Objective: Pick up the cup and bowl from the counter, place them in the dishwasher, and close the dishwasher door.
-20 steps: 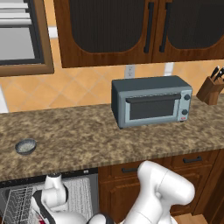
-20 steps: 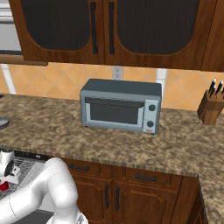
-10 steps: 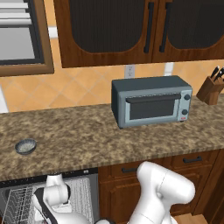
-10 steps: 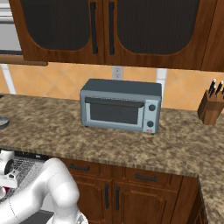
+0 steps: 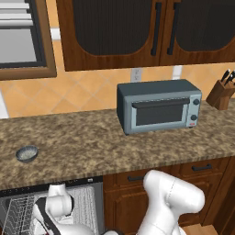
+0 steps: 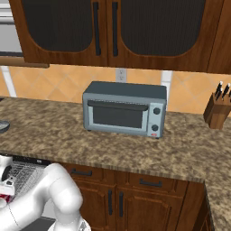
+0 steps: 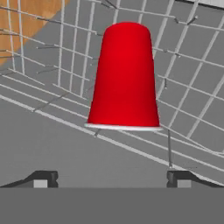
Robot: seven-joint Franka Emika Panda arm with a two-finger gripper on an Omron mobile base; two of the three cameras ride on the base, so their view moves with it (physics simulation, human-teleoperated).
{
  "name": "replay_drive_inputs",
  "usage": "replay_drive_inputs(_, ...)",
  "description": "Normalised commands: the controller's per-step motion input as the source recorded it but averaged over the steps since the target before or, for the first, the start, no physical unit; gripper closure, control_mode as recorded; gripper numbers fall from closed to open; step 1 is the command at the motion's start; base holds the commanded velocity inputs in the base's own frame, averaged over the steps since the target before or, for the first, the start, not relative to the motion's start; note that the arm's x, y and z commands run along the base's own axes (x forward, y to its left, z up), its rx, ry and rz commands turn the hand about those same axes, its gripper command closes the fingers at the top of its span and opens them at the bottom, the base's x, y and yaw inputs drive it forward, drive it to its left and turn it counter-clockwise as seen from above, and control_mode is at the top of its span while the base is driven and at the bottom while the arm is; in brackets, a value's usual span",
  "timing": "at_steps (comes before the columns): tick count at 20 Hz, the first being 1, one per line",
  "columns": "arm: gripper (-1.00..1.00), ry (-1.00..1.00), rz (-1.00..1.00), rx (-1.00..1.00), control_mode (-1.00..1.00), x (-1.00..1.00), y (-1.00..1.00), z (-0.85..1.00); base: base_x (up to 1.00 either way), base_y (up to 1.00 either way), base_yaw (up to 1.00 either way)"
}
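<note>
The red cup (image 7: 124, 74) rests on the white wire rack (image 7: 197, 74) of the open dishwasher (image 5: 87, 204), its white rim turned toward my hand. My gripper (image 7: 111, 180) is open, with its two dark fingertips (image 7: 43, 178) spread wider than the cup and a short way back from it, touching nothing. The arm reaches down into the dishwasher below the counter (image 5: 114, 147). The grey bowl (image 5: 26, 153) sits on the counter at the far left, and also shows as the bowl (image 6: 2, 126) at that view's left edge. The dishwasher door is lowered open under the rack.
A grey toaster oven (image 5: 158, 110) stands on the counter against the tiled wall. A knife block (image 5: 221, 94) is at the far right. Dark wooden drawers (image 6: 149, 182) lie under the counter to the right of the dishwasher, and wall cabinets (image 6: 113, 31) hang overhead.
My hand has sunk a little over the rack while the jaws stayed wide. The cup shows a little lower, while the bowl and everything on the counter keep their places.
</note>
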Motion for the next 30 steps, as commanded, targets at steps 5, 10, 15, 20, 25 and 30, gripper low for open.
replay_drive_inputs(5, -1.00, -0.21, 0.00, 0.08, -1.00, -0.52, 0.12, 0.63, 0.00, 0.00, 0.00)
replay_drive_inputs(10, -1.00, -0.14, 0.00, 0.06, -1.00, -0.14, 0.03, 0.94, 0.00, 0.00, 0.00)
replay_drive_inputs(15, -1.00, -0.10, 0.00, 0.04, -1.00, 0.12, 0.03, 0.96, 0.00, 0.00, 0.00)
replay_drive_inputs(20, -1.00, -0.08, 0.00, 0.00, -1.00, 0.68, 0.17, 0.72, 0.00, 0.00, 0.00)
replay_drive_inputs(25, -1.00, -0.21, 0.00, 0.04, -1.00, 0.94, 0.26, 0.31, 0.00, 0.00, 0.00)
replay_drive_inputs(30, -1.00, -0.21, 0.00, 0.02, -1.00, 0.82, 0.30, 0.15, 0.00, 0.00, 0.00)
